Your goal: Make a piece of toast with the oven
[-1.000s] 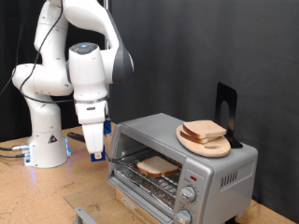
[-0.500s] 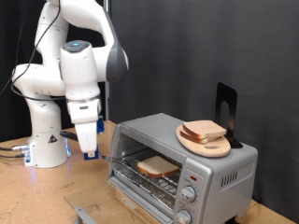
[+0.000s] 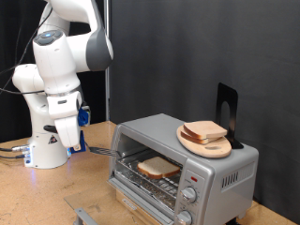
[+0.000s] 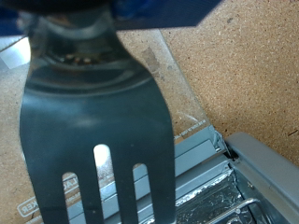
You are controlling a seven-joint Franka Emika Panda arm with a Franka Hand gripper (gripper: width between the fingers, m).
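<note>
Inside the oven point(image 3: 178, 159), the piece of toast point(image 3: 157, 167) lies well apart from the gripper point(image 3: 71, 141).

A dark slotted spatula point(image 4: 98, 112) fills the wrist view, blurred, hiding the gripper's fingers. The oven point(image 4: 234, 182) is cut off at that view's five o'clock corner. In the exterior view the oven's knobs point(image 3: 189, 195) are too small to read.

Brushed silver metal oven point(image 3: 202, 159), round wooden board point(image 3: 205, 142), shiny metal spatula point(image 4: 98, 121), rough corkboard table point(image 3: 37, 197)
</note>
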